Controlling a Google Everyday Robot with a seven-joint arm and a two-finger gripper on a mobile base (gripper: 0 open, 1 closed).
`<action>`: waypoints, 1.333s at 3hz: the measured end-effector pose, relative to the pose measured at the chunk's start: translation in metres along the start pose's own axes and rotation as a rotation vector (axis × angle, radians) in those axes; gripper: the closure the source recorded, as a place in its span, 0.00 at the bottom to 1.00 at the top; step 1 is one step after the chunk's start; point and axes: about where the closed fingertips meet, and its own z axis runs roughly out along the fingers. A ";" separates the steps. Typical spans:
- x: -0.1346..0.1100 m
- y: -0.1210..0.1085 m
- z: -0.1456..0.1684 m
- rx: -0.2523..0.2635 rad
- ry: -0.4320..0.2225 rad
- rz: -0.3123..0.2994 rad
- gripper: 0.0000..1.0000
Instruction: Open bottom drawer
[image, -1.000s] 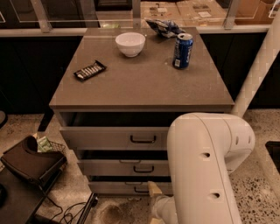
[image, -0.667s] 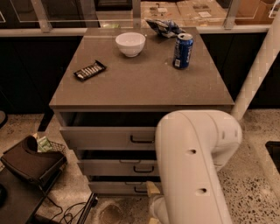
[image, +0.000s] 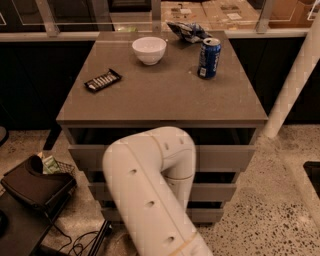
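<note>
The grey cabinet has three drawer fronts. The bottom drawer is the lowest, slimmest grey strip; only its right and left ends show, and its handle is hidden. My white arm reaches down in front of the cabinet's middle and covers the centres of all three fronts. My gripper is hidden behind the arm, low in front of the drawers, so I do not see it. The bottom drawer's front sits level with the middle front above it.
On the cabinet top are a white bowl, a blue can, a dark snack bar and a crumpled bag. A black case and cables lie on the floor at the left. A white post stands at the right.
My arm has swung left across the drawer fronts. It now covers the handles and the gripper, which showed low by the bottom drawer before.
</note>
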 end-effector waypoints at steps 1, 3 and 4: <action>-0.017 -0.005 0.005 -0.014 0.033 -0.023 0.00; -0.036 -0.008 0.028 -0.031 -0.008 -0.022 0.00; -0.037 -0.008 0.038 -0.037 -0.002 -0.019 0.00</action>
